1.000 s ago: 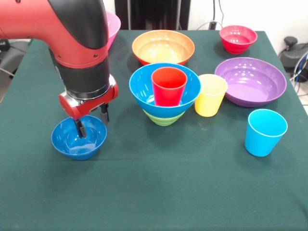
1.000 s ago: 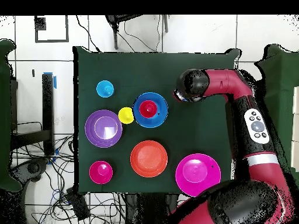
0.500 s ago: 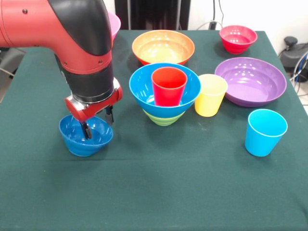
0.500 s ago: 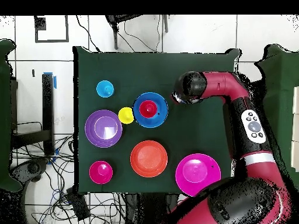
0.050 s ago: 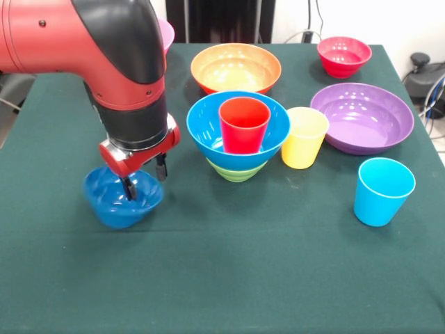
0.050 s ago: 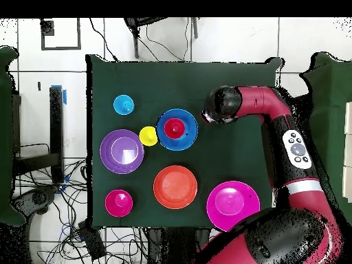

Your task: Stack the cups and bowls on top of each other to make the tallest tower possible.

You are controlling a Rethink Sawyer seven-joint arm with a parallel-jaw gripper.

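Observation:
My gripper [image 5: 144, 179] is open at the rim of the small blue bowl [image 5: 115, 205] at the front left, one finger inside and one outside. The bowl sits slightly tilted on the cloth. The tower [image 5: 238, 136] stands mid-table, a green bowl [image 5: 236, 171] under the large blue bowl [image 5: 206, 129] with the red cup [image 5: 245, 125] in it. The yellow cup [image 5: 304, 137] stands beside it and the sky-blue cup [image 5: 382, 190] is further right. In the overhead view the arm [image 6: 223, 106] hides the gripper and small blue bowl next to the large blue bowl [image 6: 165, 130].
The orange bowl [image 5: 235, 67], small red bowl [image 5: 343, 56], purple bowl [image 5: 361, 117] and pink bowl [image 5: 165, 31] lie behind the tower. From overhead, the orange bowl [image 6: 175, 186] and pink bowl [image 6: 232, 201] sit on the base side, the purple bowl [image 6: 122, 151] and small red bowl [image 6: 118, 203] on the far side.
The gripper has moved with the small blue bowl a little toward the tower. The bowl now tilts slightly. The other cups and bowls have not moved.

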